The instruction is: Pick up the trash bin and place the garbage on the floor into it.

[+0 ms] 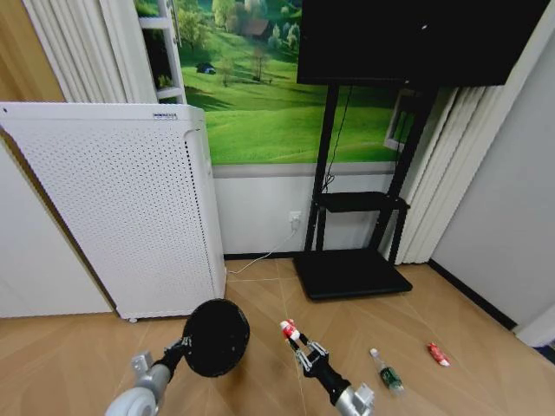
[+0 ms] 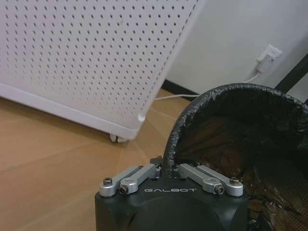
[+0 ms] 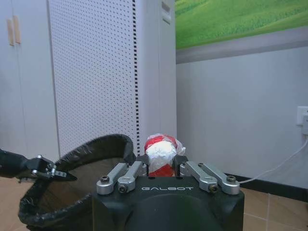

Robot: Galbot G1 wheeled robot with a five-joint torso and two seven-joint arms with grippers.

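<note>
With its fingers clamped on the rim, the left gripper [image 1: 180, 345] holds the bin [image 1: 216, 337] off the floor [image 1: 486, 381], tilted so the mouth faces the right gripper. Left wrist view: left gripper [image 2: 167, 169] pinches the black rim of the bin [image 2: 231, 139], dark liner inside. Just beyond the bin, away from the left gripper, stands the white perforated box [image 1: 121, 208] on the floor [image 2: 53, 159]; the same box [image 2: 91, 57] shows a small caster at its base, and a white cord runs to a wall socket [image 2: 268, 56].

Right gripper [image 1: 295, 340] is closed on the white-and-red piece [image 1: 288, 328], held up in the air just beside the bin, level with its mouth. Right wrist view: right gripper [image 3: 160, 163] grips the white-and-red piece [image 3: 161, 155] between its fingers; the bin [image 3: 72, 183] sits open-mouthed near it, the left gripper [image 3: 60, 174] on its rim, box [image 3: 101, 72] behind.

On the floor to the right of the right gripper lies the green piece [image 1: 387, 372], near it. Further right lies the red piece [image 1: 438, 354], well apart from the gripper. Beyond both grippers a black TV stand [image 1: 355, 260] rests against the wall.
</note>
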